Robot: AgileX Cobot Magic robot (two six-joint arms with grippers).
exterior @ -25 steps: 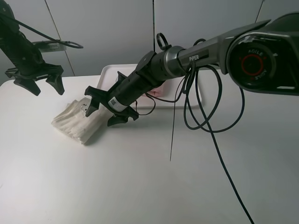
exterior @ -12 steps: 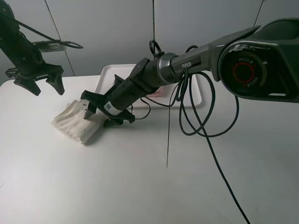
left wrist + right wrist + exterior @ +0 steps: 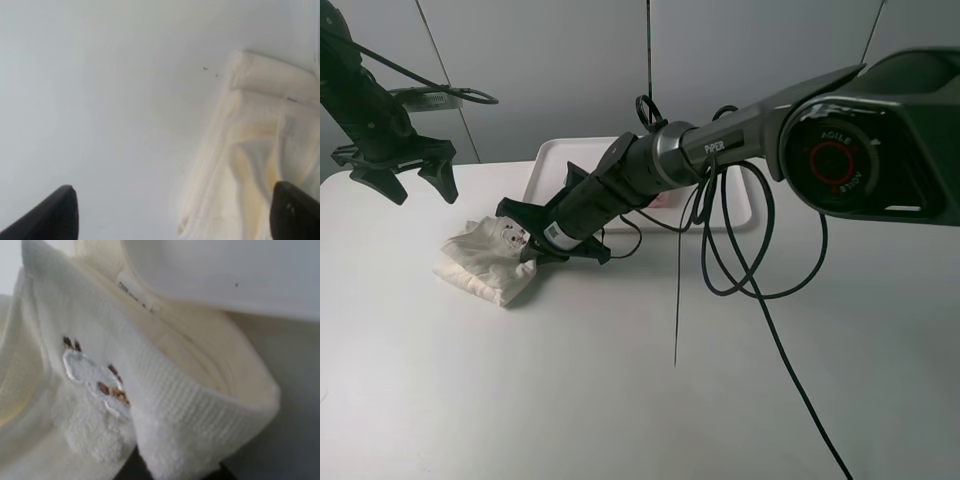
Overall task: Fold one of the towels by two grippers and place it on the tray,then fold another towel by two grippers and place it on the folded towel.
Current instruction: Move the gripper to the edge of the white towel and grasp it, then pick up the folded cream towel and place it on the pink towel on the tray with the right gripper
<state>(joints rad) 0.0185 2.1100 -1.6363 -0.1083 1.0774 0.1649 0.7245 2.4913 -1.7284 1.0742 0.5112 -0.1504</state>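
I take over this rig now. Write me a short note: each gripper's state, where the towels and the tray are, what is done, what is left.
Left gripper: open, raised above the table, holding nothing.
Right gripper: shut on the cream-white towel, bunching its edge.
Cream-white towel: folded, on the table in front of the tray.
Pink towel: on the tray, mostly hidden behind the right arm.
Done: both towels appear folded.
Left: carry the cream-white towel onto the pink one.
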